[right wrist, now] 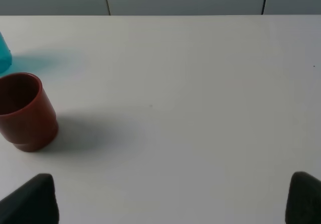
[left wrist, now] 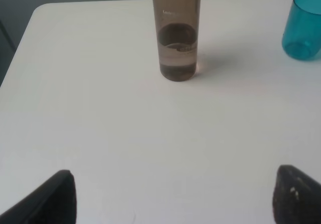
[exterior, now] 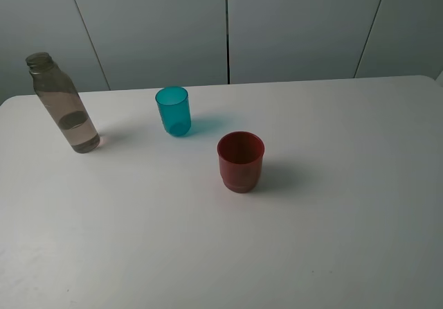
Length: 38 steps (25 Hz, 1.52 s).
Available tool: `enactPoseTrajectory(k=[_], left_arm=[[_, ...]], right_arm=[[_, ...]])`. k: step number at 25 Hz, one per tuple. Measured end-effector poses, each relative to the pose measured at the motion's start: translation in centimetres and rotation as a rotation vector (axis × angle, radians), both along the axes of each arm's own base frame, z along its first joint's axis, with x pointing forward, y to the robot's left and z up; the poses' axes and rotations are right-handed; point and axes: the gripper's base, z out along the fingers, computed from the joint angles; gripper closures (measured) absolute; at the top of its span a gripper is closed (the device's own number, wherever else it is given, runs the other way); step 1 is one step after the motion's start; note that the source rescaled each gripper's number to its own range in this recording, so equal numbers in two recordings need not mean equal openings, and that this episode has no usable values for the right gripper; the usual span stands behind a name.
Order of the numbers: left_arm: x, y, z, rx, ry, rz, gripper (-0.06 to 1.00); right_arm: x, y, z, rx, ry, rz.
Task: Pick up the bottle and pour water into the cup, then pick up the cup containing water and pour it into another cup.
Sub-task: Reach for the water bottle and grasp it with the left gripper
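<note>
**Bottle [exterior: 62, 104] not yet picked, both grippers empty**

Tall, slim, smoky grey-brown see-through bottle with no cap. It stands at the far left of the white table [exterior: 346, 219] with some water in its lower part. The small teal-blue translucent tumbler [exterior: 173, 111] is to its right, apart from it. The squat dark red opaque cup [exterior: 240, 161] sits nearer the camera and further right, also apart.

Left gripper [left wrist: 175, 199]: jaws spread wide, nothing between them, bottle straight ahead and well apart. Right gripper [right wrist: 168, 199]: same, wide and empty, red cup off to its side.

My read is that this is step one, the bottle grasp. The next move is for the left arm to advance, centre the jaws on the bottle body and close mid-height. It should lift upright because the neck is open, then tilt over the teal tumbler. The tumbler mouth is narrow, so the aim needs care.
</note>
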Motion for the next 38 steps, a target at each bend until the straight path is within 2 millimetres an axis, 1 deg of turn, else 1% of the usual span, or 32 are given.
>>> enactPoseTrajectory(k=[35,38], left_arm=[[-0.01,0.06,0.01,0.006,-0.001,0.004,-0.06],[0.11,0.16,0.33,0.017,-0.014,0.009,-0.06]], right_arm=[[0.0,0.0,0.0,0.0,0.0,0.0],[0.0,0.0,0.0,0.0,0.0,0.0]])
